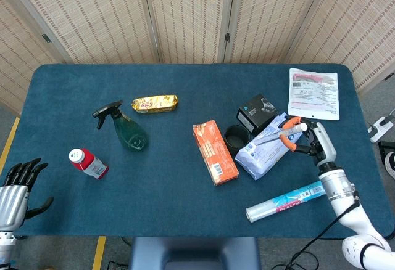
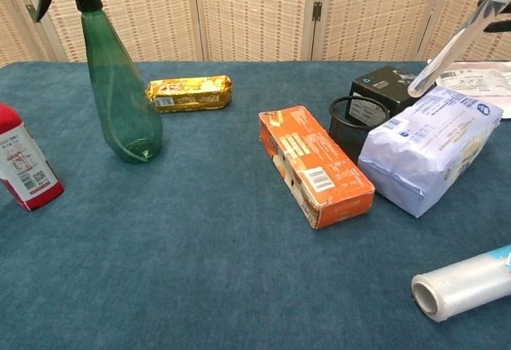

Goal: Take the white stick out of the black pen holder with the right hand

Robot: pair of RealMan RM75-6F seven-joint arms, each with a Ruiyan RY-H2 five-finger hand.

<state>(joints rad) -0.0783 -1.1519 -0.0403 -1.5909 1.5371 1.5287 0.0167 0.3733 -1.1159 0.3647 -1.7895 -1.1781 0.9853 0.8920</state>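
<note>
A: How will the thin white stick handle?

B: It looks light and stiff, probably smooth plastic, so it could twist or slip in a loose pinch. The right hand pinches it at its far-right end, by the orange tip; the best hold is there, close to the end, with the fingers kept firm.

A: Where is it now?

B: Clear of the round black mesh pen holder. It slants in the air, its lower end above the pale blue bag, just right of the holder.

A: What crowds it?

B: The bag touches the holder's right side, the small black box sits just behind, and the orange carton lies on the holder's left. A clear film roll lies nearer on the counter, below the right arm. A lowered stick would meet the bag first, I judge.

A: The other hand?

B: The left hand rests spread at the near-left edge, holding nothing, well apart from the green spray bottle.
</note>
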